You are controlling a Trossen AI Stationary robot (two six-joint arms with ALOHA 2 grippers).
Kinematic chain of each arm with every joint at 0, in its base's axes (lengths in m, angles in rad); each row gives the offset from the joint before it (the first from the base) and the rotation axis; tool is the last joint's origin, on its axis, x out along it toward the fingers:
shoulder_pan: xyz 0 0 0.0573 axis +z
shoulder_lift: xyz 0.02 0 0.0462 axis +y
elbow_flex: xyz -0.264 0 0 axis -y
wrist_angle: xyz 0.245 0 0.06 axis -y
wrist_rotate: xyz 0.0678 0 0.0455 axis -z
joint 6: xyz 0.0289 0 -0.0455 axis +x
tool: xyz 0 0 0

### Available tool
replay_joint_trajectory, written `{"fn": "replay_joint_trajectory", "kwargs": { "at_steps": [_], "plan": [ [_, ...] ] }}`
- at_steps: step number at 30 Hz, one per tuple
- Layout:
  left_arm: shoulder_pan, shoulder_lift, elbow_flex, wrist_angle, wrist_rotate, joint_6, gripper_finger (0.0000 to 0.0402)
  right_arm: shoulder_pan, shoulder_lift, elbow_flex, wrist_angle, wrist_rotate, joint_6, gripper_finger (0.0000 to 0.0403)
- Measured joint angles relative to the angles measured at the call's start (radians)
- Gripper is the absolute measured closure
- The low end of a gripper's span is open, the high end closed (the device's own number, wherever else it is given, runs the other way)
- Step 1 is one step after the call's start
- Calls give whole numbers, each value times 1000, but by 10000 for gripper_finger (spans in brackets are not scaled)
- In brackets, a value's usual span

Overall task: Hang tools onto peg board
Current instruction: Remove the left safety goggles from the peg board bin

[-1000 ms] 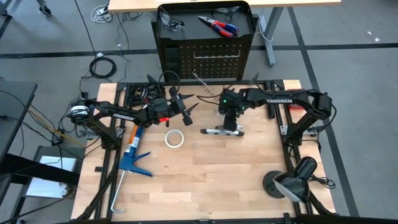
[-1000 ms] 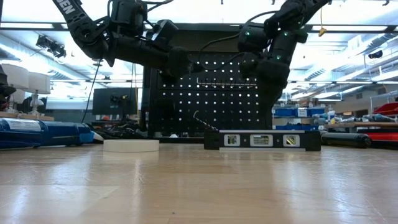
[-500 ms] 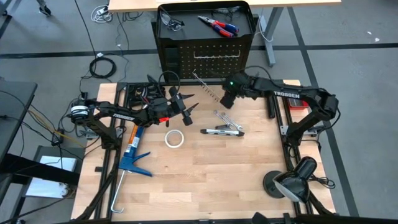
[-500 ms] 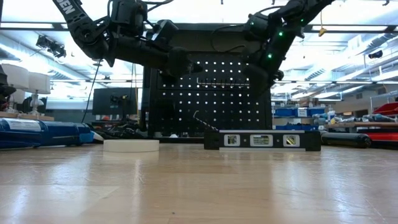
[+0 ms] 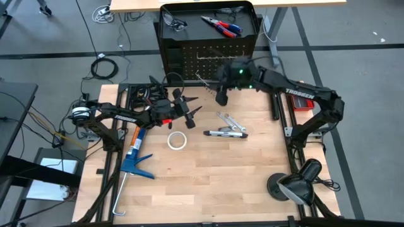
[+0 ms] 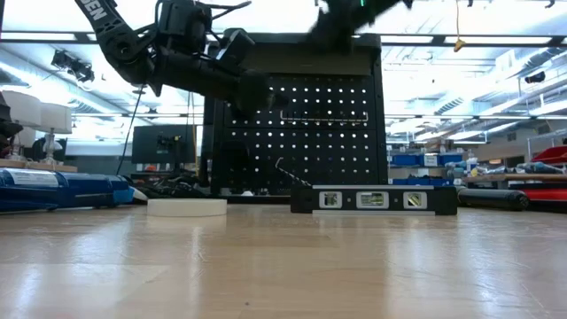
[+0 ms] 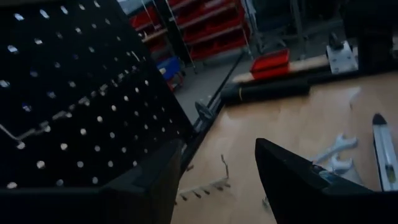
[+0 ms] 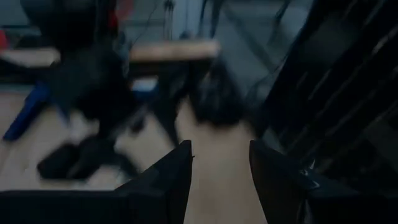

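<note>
- The peg board (image 5: 211, 60) stands upright at the table's far edge. Its tray-like top carries the red-and-blue pliers (image 5: 222, 26) and a pair of safety glasses (image 5: 175, 23), so those tools are stored there, not hung.
- The right gripper (image 5: 221, 98) is raised near the board's face, above the table's far edge. Its fingers (image 8: 166, 180) stand apart with nothing between them. The height and the empty jaws suggest it is travelling between pick-ups, not placing anything.
- The left gripper (image 5: 191, 112) hovers over the table's left-centre, close to the board. Its jaws are about half open and empty, as the left wrist view shows. It seems parked there, facing the board, to leave the centre free.
- The wrenches (image 5: 231, 122) and the slim black-and-silver bar (image 5: 225, 133) lie together on the wood at the table's middle, well within the right arm's reach and not yet hung.
- A roll of tape (image 5: 177, 140) and the blue caulking gun (image 5: 134, 154) lie to the left.
- A second ago the right gripper was low over the bar; it has since lifted and swung toward the board, uncovering the wrenches. The left arm has not shifted.
</note>
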Motion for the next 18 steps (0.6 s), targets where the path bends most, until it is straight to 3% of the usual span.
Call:
{"fn": "replay_joint_trajectory", "kwargs": {
  "at_steps": [5, 9, 12, 18],
  "plan": [
    [-41, -58, 4, 27, -6, -59, 191, -1, -2, 176, -127, 49, -15, 234],
    [-101, -162, 25, -49, -99, -84, 191, 3, -7, 173, -291, 144, -68, 237],
    [-133, -244, 84, -222, -176, -82, 191, 7, -22, 114, -345, 131, -109, 240],
    [-120, -304, 387, -699, -269, -80, 191, 27, -90, -49, -213, 55, -127, 242]
  ]
}}
